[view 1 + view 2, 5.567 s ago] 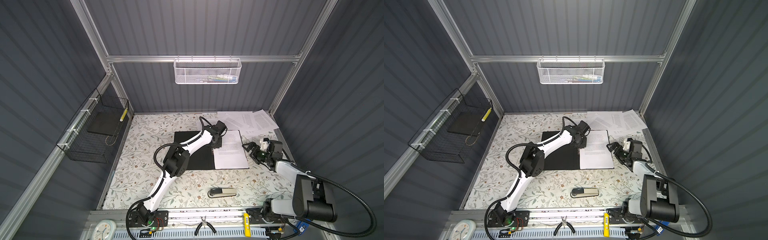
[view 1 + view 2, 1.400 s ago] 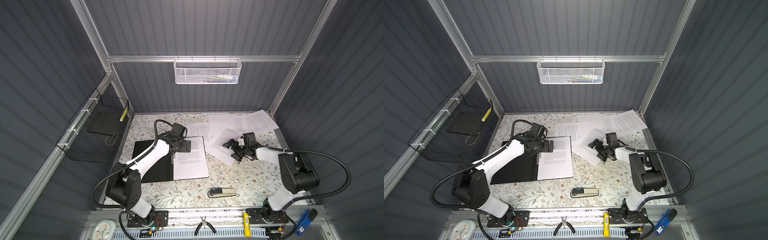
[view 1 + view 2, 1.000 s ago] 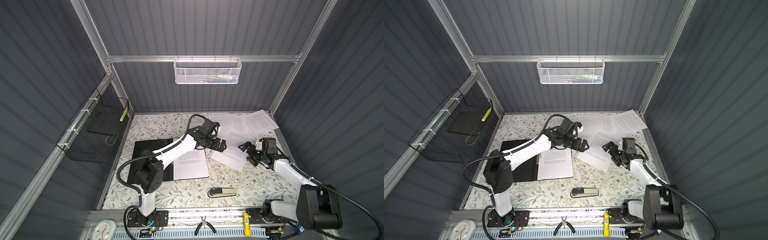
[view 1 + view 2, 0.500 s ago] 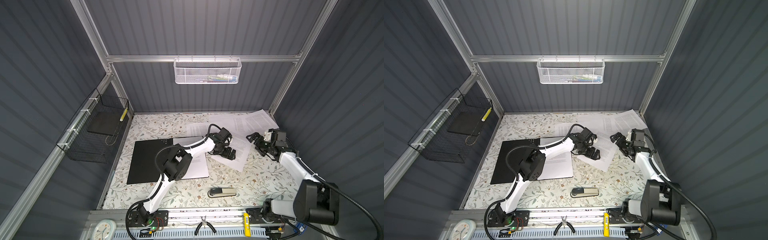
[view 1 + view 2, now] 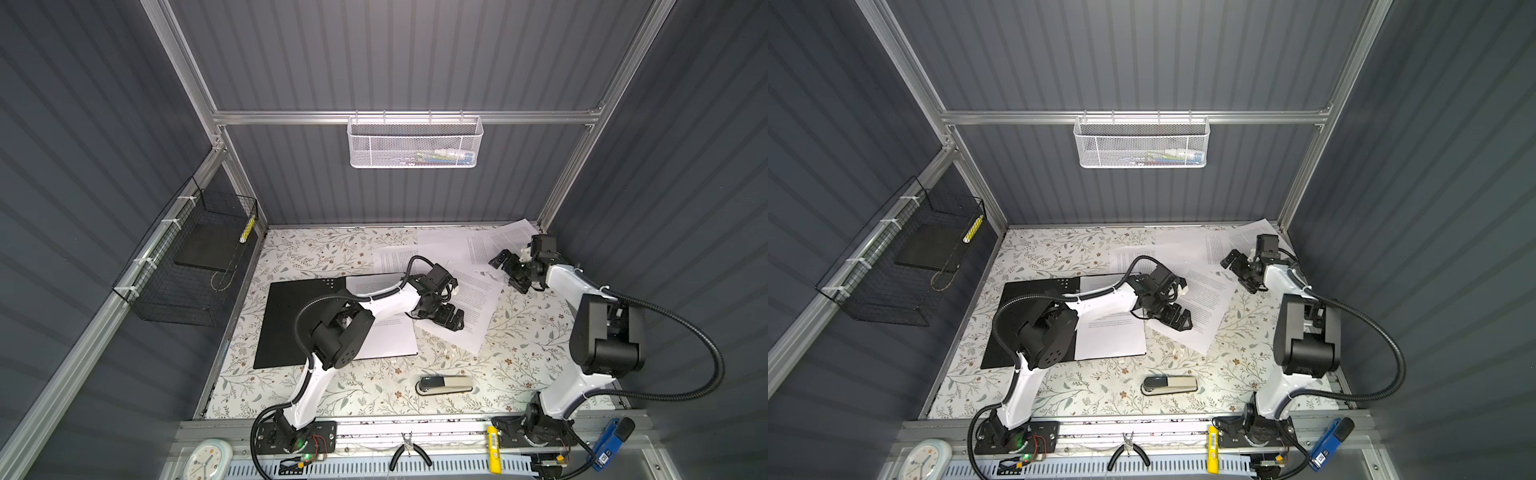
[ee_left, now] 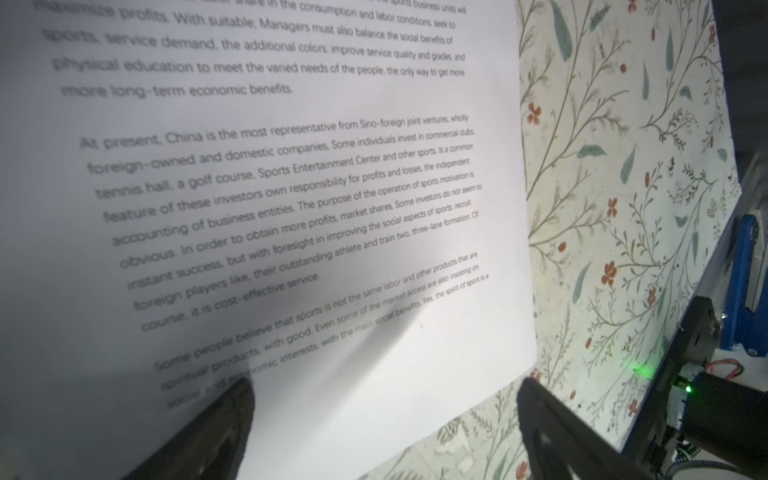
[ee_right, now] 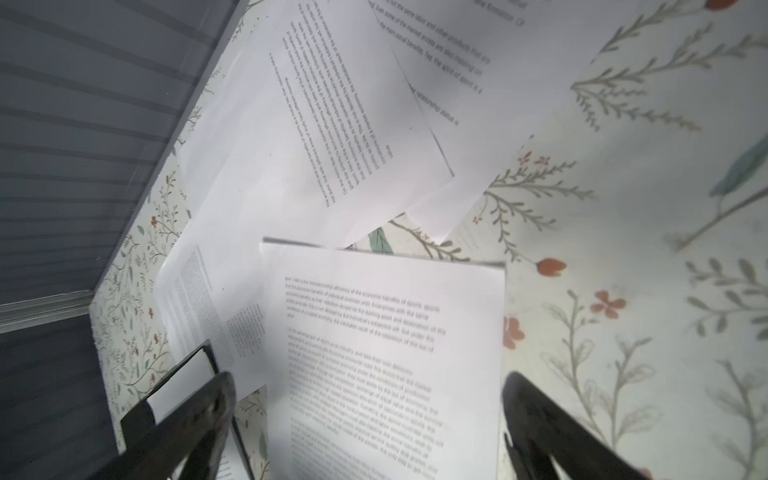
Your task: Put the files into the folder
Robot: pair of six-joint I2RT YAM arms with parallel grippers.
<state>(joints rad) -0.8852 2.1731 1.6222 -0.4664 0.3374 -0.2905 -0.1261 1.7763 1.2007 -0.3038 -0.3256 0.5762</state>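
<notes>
Left gripper (image 5: 451, 320): wide apart, empty, low over a loose sheet (image 5: 478, 299) right of the folder (image 5: 286, 320).
Right gripper (image 5: 508, 272): wide apart, empty, above far-right files (image 5: 453, 249).
Folder: open at left, one page (image 5: 390, 340) on it.

The folder (image 5: 291, 324) lies flat on the left of the table (image 5: 353, 390), one sheet (image 5: 390, 340) on its right half. Other sheets (image 5: 478, 299) overlap to its right, reaching the back right corner. A stapler (image 5: 444, 384) lies in front.

The left arm (image 5: 386, 303) and right arm (image 5: 565, 282) have glossy white shells with boxy black joints. A ribbed black cable (image 5: 706, 361) loops off each. The left gripper (image 5: 459, 321) and right gripper (image 5: 505, 274) are black.
</notes>
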